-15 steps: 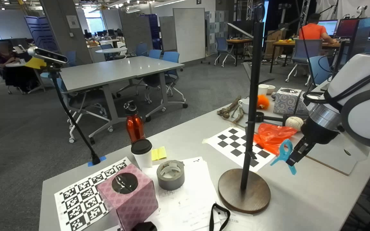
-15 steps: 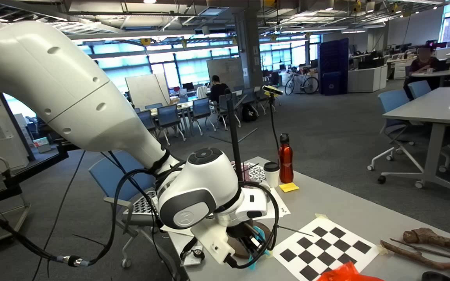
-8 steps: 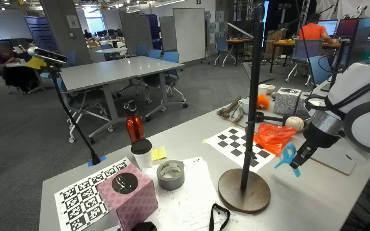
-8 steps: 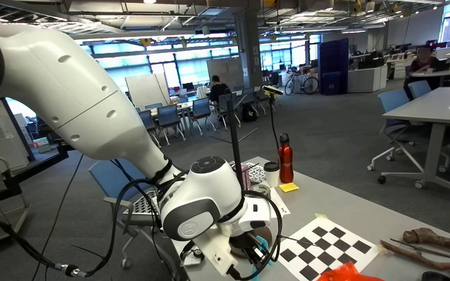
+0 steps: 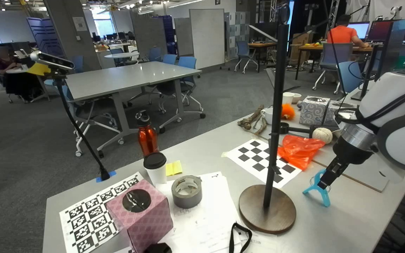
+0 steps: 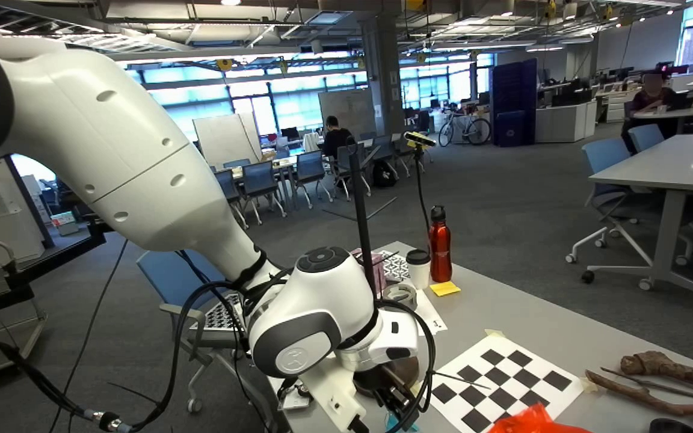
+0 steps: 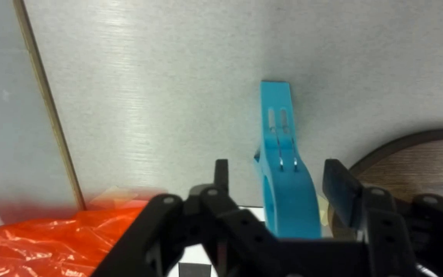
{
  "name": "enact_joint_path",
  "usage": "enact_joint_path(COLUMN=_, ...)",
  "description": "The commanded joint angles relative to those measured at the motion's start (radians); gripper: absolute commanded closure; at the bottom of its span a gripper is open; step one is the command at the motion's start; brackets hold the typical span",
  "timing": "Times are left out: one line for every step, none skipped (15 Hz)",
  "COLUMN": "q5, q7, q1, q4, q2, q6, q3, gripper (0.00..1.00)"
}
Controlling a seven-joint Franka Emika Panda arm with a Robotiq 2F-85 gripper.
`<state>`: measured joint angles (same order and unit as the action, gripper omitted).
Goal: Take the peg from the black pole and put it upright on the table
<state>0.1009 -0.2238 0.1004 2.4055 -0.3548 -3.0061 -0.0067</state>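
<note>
The Robotiq gripper [image 7: 276, 169] slants down with its fingers [image 7: 221, 179] set apart, and the light-blue plastic clothespin [image 7: 290, 181] is between them; in the wrist view a gap shows on each side of it, wider on one side, and neither finger is seen pressing on it. The clothespin stands upright on the light grey worktop [image 5: 346, 225], its splayed legs down and its narrow end up among the fingers, with thin spring wires [image 7: 281, 164] showing along it. In an exterior view the arm [image 6: 154, 186] and gripper hide most of it, leaving only a scrap of blue. Near it, apart, is the round wooden base [image 5: 255, 214] of the black pole [image 5: 275, 123], which rises well above the things around it. Behind lie crumpled orange-red plastic film [image 5: 299, 151], overlapping a checkerboard sheet [image 5: 257, 158], and a pale flat board [image 5: 360, 172]. On the far side of the pole, well apart from the clothespin, a grey duct-tape roll [image 5: 187, 202] rests on white papers [image 5: 206, 218], with a pink tissue box [image 5: 149, 225], a lidded paper cup [image 5: 156, 174], yellow sticky notes [image 5: 173, 168] and a red water bottle [image 5: 148, 140] farther out.
</note>
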Motion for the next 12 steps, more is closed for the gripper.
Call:
enact_joint_path(q5=-0.032, q7=0.033, q1=0.014, q4=-0.003, q2=-0.008, q6=-0.020, q3=0.003, gripper=0.04)
enact_joint_path(q5=-0.033, q7=0.033, q1=0.014, q4=-0.003, q2=-0.006, q6=-0.019, q3=0.002, gripper=0.00)
enact_joint_path(q5=-0.034, q7=0.034, q1=0.013, q4=-0.003, q2=-0.003, q6=-0.018, q3=0.000, gripper=0.00)
enact_joint_path(q5=-0.038, q7=0.036, q1=0.010, q4=-0.002, q2=0.002, q6=-0.015, q3=-0.004, gripper=0.00)
enact_joint_path(q5=-0.043, q7=0.038, q1=0.005, q4=-0.002, q2=0.006, q6=-0.012, q3=-0.011, gripper=0.00)
enact_joint_path(q5=-0.053, q7=0.043, q1=-0.004, q4=0.000, q2=0.015, q6=-0.009, q3=-0.021, gripper=0.00)
enact_joint_path(q5=-0.061, q7=0.045, q1=-0.007, q4=0.001, q2=0.022, q6=-0.006, q3=-0.025, gripper=0.00)
enact_joint_path(q5=-0.070, q7=0.046, q1=-0.009, q4=0.002, q2=0.032, q6=-0.002, q3=-0.028, gripper=0.00)
enact_joint_path(q5=-0.081, q7=0.050, q1=-0.014, q4=0.002, q2=0.040, q6=0.004, q3=-0.033, gripper=0.00)
enact_joint_path(q5=-0.092, q7=0.051, q1=-0.019, q4=0.003, q2=0.053, q6=0.011, q3=-0.038, gripper=0.00)
enact_joint_path(q5=-0.105, q7=0.053, q1=-0.024, q4=0.003, q2=0.064, q6=0.015, q3=-0.043, gripper=0.00)
enact_joint_path(q5=-0.118, q7=0.056, q1=-0.030, q4=0.003, q2=0.076, q6=0.018, q3=-0.047, gripper=0.00)
